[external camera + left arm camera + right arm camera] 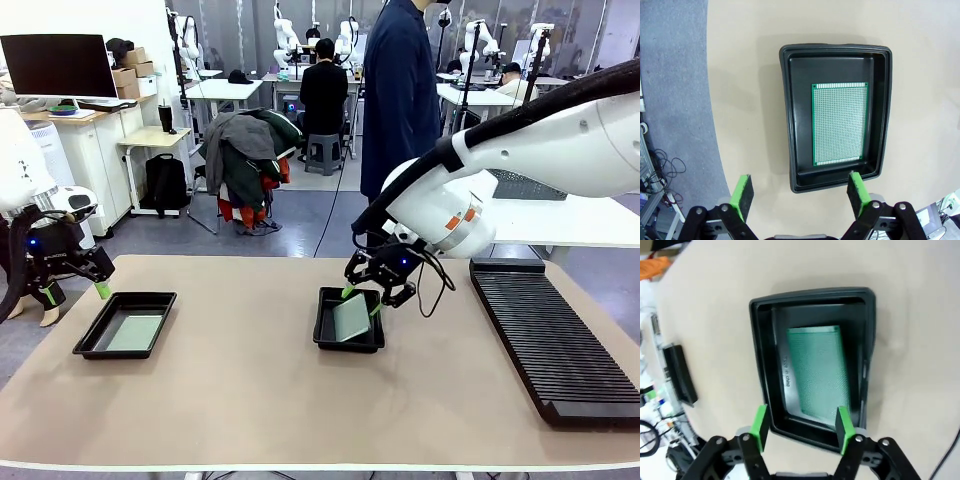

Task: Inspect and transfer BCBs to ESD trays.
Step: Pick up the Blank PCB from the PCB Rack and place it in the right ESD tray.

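Beige and bare, the worktop [250, 400] is carrying two ESD trays, with the long ribbed rack [555, 340] lying along its right side and serving here as the landmark: the nearer tray [349, 320] is sitting just left of the rack, and the other tray [126, 324] is lying well apart from it, near the worktop's left edge. Each tray is holding one of the BCBs. In the far tray a board [839, 123] is lying flat on the floor, square to the walls; in the tray nearer the rack the other board [817, 371] is leaning, one long edge propped up against a wall. Both look thin, stiff and light, with a perforated face that probably should not be pinched or scraped, so the safer hold is likely across the long edges, and a flat-lying board will be awkward to lift off the floor. The right gripper [800, 424] is hovering just above its tray's near rim, jaws apart and empty, the tilted board lying beyond the pads and apart from them. The left gripper [799, 192] is hanging above its own tray's near rim, jaws spread wide and holding nothing, its board beyond the fingertips, untouched.
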`<control>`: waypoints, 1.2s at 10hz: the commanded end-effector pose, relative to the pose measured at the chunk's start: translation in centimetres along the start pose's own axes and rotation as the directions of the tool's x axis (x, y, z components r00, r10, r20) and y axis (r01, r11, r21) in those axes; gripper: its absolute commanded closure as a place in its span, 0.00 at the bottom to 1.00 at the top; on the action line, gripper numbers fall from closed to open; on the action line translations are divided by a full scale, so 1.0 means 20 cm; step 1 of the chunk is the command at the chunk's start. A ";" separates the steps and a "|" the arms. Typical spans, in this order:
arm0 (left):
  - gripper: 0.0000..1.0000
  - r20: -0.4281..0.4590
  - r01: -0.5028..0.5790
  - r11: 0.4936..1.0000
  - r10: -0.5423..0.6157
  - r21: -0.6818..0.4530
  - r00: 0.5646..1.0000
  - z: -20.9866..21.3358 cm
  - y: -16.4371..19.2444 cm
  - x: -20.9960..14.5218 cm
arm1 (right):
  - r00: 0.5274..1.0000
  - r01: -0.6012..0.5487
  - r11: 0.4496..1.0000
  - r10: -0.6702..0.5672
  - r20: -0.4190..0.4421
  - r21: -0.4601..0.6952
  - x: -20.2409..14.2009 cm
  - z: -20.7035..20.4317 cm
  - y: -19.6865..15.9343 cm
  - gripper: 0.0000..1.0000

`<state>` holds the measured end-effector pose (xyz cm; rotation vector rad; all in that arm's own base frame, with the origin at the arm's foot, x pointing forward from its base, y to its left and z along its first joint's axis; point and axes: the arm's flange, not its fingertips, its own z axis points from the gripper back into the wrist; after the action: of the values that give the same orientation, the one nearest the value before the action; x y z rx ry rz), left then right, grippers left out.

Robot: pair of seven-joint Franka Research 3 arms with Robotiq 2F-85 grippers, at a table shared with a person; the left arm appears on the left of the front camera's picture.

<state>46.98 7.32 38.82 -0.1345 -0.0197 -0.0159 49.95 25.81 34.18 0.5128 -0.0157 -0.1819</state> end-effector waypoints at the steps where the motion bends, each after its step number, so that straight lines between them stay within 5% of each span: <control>1: 0.00 0.009 0.007 1.000 -0.007 -0.008 1.000 0.00 0.01 -0.01 | 0.999 0.030 0.990 -0.033 -0.020 -0.135 0.02 0.09 0.15 0.16; 4: 0.00 0.009 0.007 1.000 -0.007 -0.008 1.000 0.00 0.01 -0.01 | 0.998 0.057 0.958 -0.060 -0.003 -0.281 0.00 0.19 0.26 0.00; 12: 0.00 0.009 0.007 1.000 -0.007 -0.008 1.000 0.00 0.01 -0.01 | 0.999 0.042 0.944 -0.050 -0.017 -0.328 -0.01 0.28 0.28 0.00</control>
<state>46.98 7.33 38.82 -0.1345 -0.0197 -0.0159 50.41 27.82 41.96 0.1787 0.0543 -0.2161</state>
